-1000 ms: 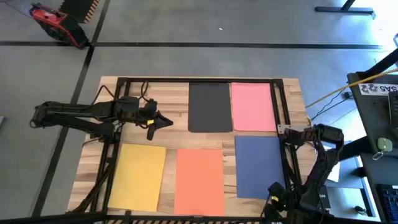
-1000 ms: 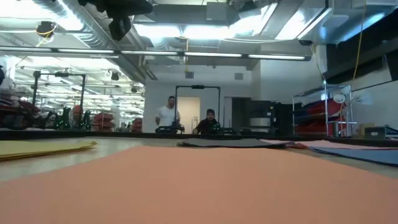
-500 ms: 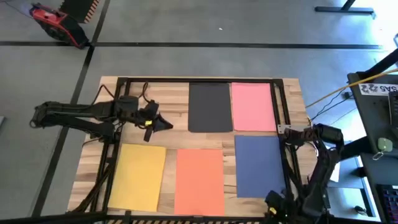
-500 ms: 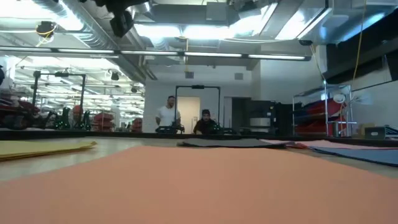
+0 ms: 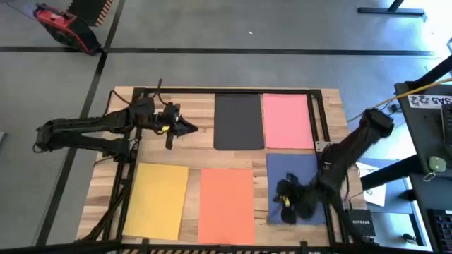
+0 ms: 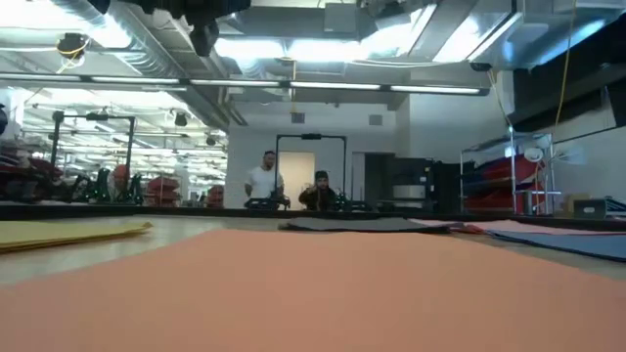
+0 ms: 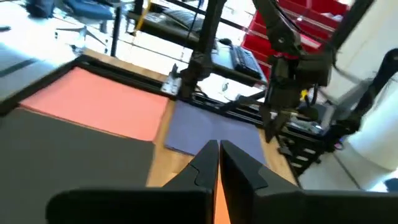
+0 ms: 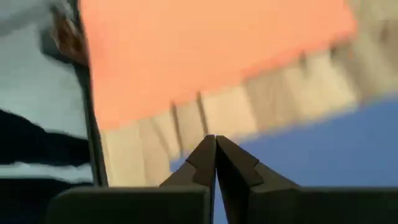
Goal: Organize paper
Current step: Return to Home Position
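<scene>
Five sheets of paper lie flat on the wooden table: black (image 5: 239, 121) and pink (image 5: 287, 121) in the far row, yellow (image 5: 157, 200), orange (image 5: 227, 204) and blue (image 5: 295, 173) in the near row. My left gripper (image 5: 191, 128) hangs shut over bare wood left of the black sheet, pointing toward it (image 7: 74, 146). My right gripper (image 5: 277, 203) is shut and low over the blue sheet's near left part, pointing toward the orange sheet (image 8: 205, 56). My right gripper has its shut fingertips (image 8: 215, 149) at the blue sheet's left edge (image 8: 292, 158), next to the strip of bare wood. Whether they touch the sheet cannot be told.
A black metal frame (image 5: 226, 90) runs along the table's far edge and down both sides. A red tool (image 5: 60, 22) lies on the floor beyond the table. A stand with equipment (image 5: 427, 120) is at the right. People show far behind in the low view.
My right arm has swung in from the table's right edge, and its gripper has come down over the blue sheet's near left part. My left gripper has shifted a little toward the table's far edge. The sheets have stayed where they were.
</scene>
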